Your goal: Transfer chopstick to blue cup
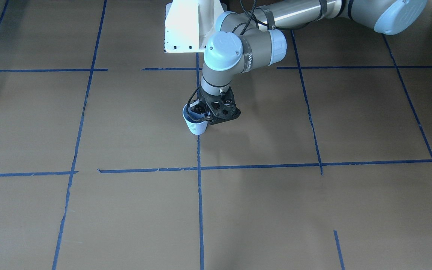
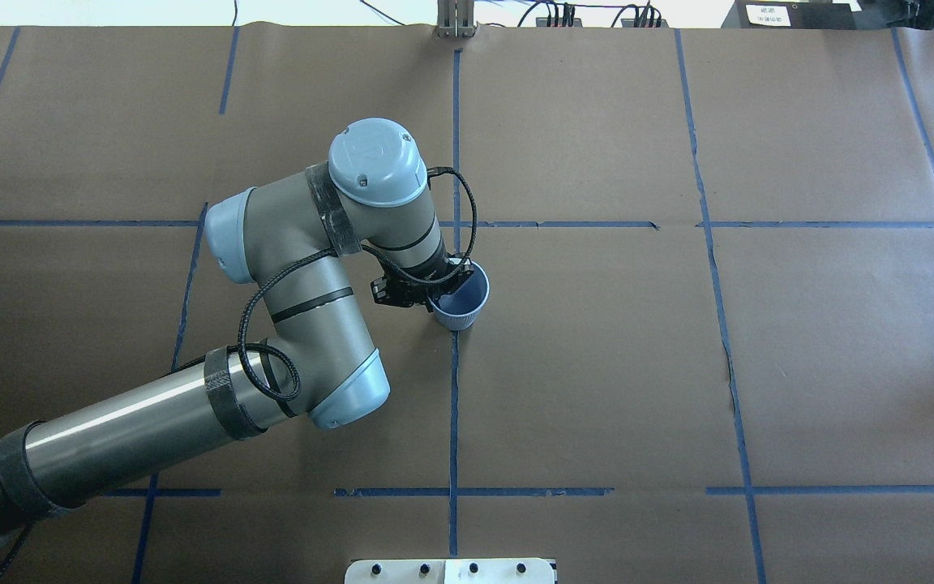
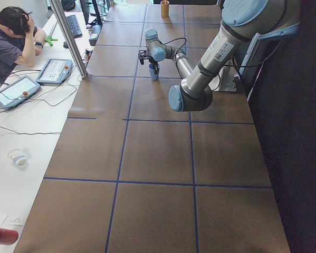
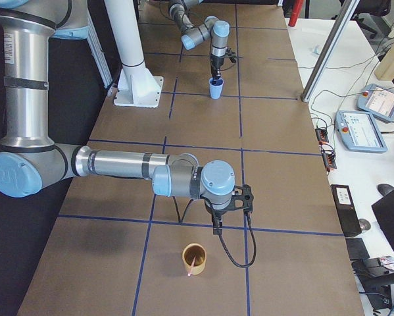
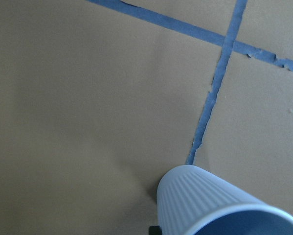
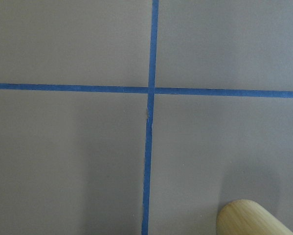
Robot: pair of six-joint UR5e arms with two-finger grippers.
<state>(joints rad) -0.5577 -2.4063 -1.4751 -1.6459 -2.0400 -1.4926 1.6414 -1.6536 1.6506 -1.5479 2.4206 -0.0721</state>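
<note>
Blue cup (image 5: 210, 205) at left fingers (image 5: 155, 229)

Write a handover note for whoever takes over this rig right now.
Left end effector: at the blue cup's rim; grip unclear.
Right end effector: raised near the tan cup; open or shut, cannot tell.
Chopstick: leaning in the tan cup, far from the blue cup.
Done: nothing transferred yet.
To do: grasp the chopstick, carry it over, drop it in the blue cup.
</note>
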